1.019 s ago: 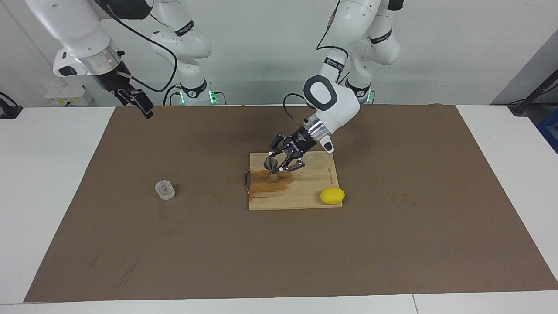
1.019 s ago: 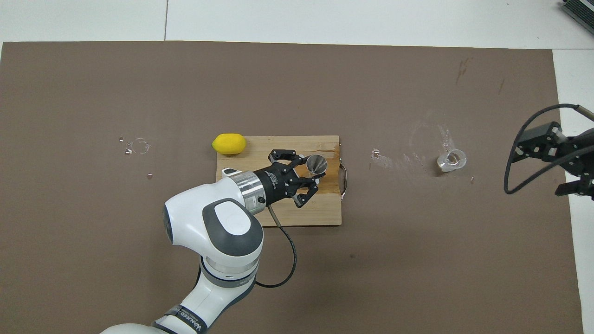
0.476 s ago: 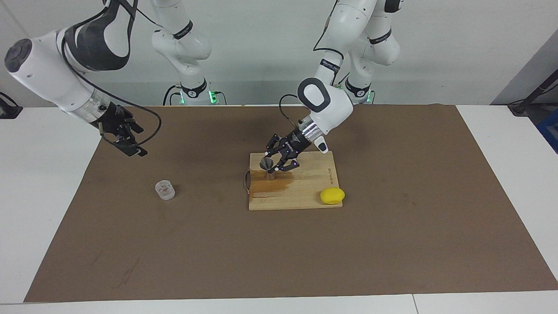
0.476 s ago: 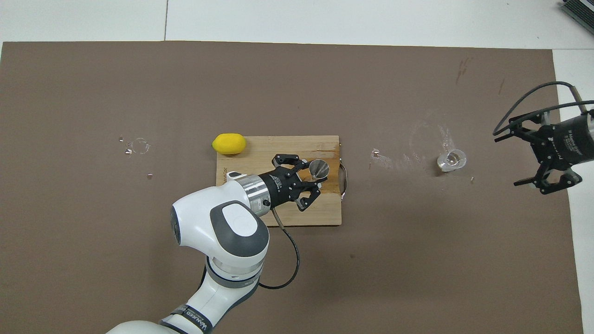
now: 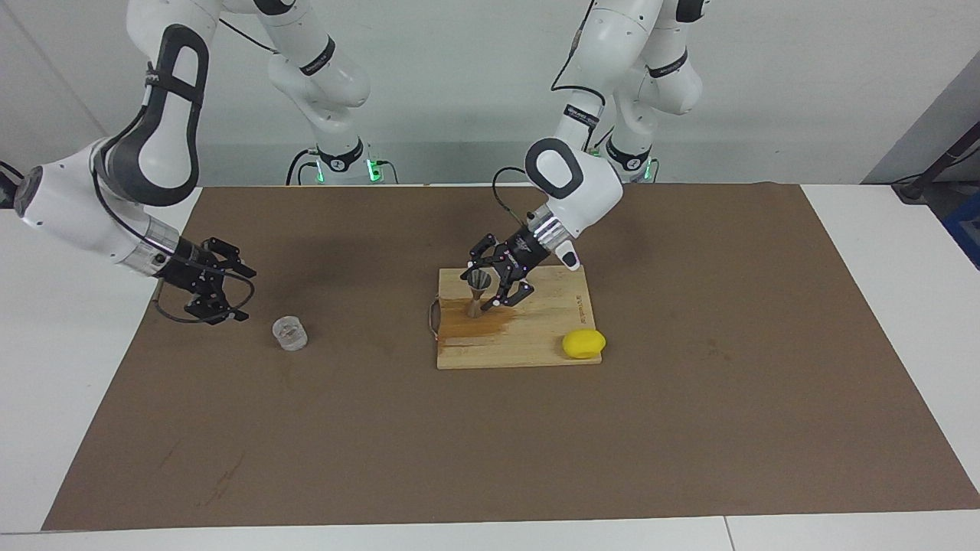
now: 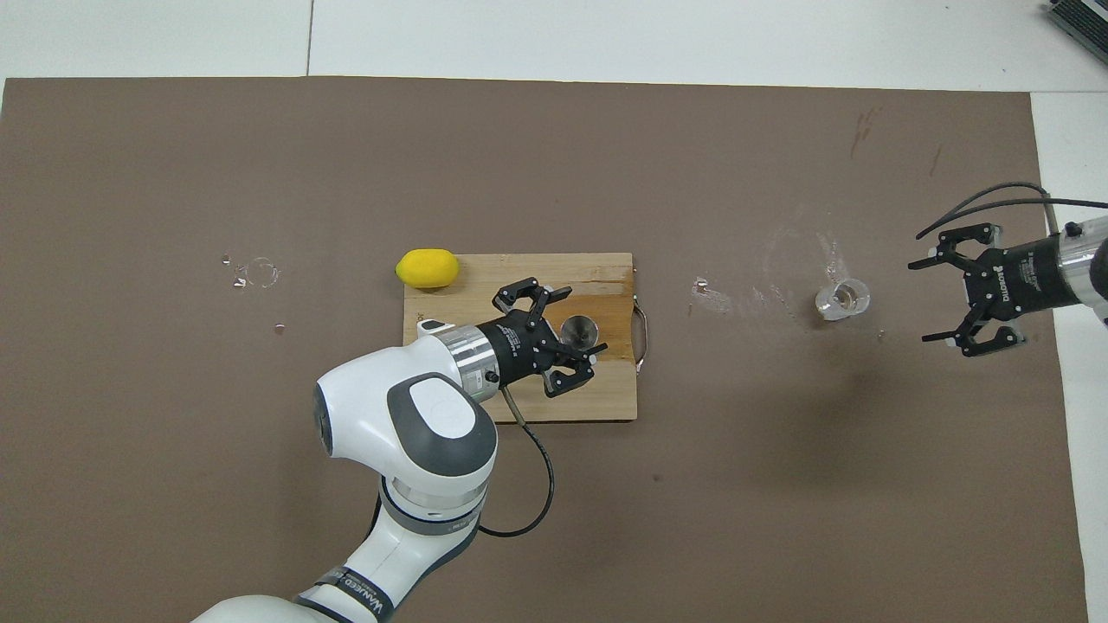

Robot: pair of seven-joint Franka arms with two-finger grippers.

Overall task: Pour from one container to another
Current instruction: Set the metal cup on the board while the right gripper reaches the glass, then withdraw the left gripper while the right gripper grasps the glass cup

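**Metal jigger stands up straight while the other arm comes down for the glass**

Black fingers of the left gripper (image 5: pixel 490 285) sit around the metal jigger (image 5: pixel 478 292). The fingers are spread wide and I cannot see them squeeze it. The jigger stands on the wooden board (image 5: pixel 536 337), near the middle of the board's edge toward the right arm's end. A darker, wet-looking patch lies on the board beside the jigger.

Half a second ago the jigger leans and its open mouth tips sideways. Now it stands upright with its mouth up. That means it is ready to catch a pour, I think.

The right gripper (image 5: pixel 210 287) hangs low over the brown mat (image 5: pixel 689 428), near the mat's edge at the right arm's end. Its fingers are spread wide and hold nothing. A second ago it is up high by the mat's corner near the robots. Now it is down low and just beside the glass cup (image 5: pixel 289 334), but not touching it.

The glass cup sits on the mat, well apart from the board. It has not moved. A yellow lemon (image 5: pixel 583 343) rests on the board's corner away from the robots, toward the left arm's end. It has not moved either.

Next, I think, the right gripper must close on the cup.
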